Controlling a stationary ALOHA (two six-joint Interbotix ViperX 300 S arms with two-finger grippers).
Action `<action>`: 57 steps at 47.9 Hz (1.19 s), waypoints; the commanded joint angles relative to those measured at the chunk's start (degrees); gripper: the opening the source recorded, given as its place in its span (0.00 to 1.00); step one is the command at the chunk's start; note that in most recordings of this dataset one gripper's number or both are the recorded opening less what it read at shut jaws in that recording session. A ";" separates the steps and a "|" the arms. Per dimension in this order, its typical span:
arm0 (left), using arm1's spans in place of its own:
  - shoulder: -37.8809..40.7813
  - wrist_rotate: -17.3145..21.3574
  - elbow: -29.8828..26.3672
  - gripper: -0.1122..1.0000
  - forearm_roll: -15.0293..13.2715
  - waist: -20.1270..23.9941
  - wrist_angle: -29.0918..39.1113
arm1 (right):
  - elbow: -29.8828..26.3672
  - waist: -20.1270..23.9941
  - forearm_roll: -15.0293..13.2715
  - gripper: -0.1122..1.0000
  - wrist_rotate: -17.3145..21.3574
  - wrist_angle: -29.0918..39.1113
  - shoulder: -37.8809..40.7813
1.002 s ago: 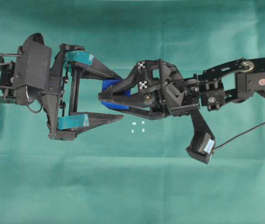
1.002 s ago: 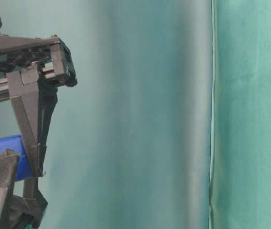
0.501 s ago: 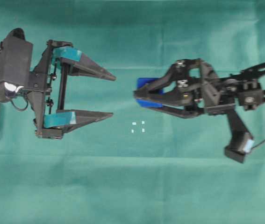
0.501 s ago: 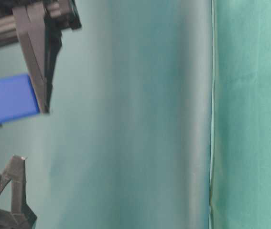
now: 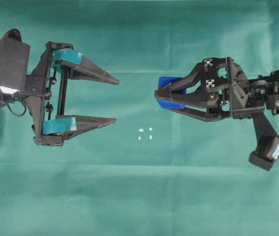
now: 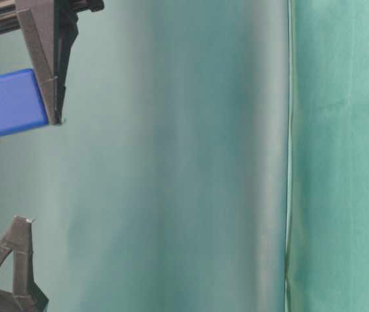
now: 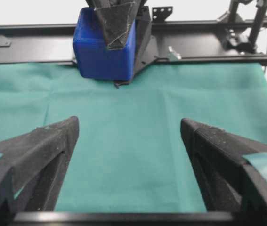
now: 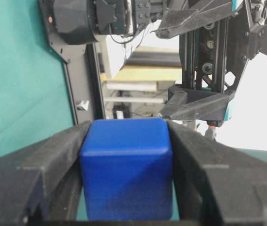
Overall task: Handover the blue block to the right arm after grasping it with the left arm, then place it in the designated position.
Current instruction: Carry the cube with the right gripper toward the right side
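One blue block (image 5: 170, 93), two grippers
I see right gripper (image 5: 162, 97) clamping it; left gripper (image 5: 115, 100) spread wide, holding nothing.

You had open green cloth (image 5: 144, 196) between the two arms, marked only by small white marks (image 5: 144, 133). The left gripper (image 5: 115, 100) stood wide apart at left; the right gripper (image 5: 159, 94), clamping the blue block (image 5: 169, 82), sat well clear of it.

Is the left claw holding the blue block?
No, the left claw is open and empty; the right claw grips the blue block.
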 commanded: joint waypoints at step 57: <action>-0.26 0.00 -1.05 0.99 -0.09 -0.09 -0.26 | -0.70 0.62 14.24 0.56 51.42 0.70 -3.25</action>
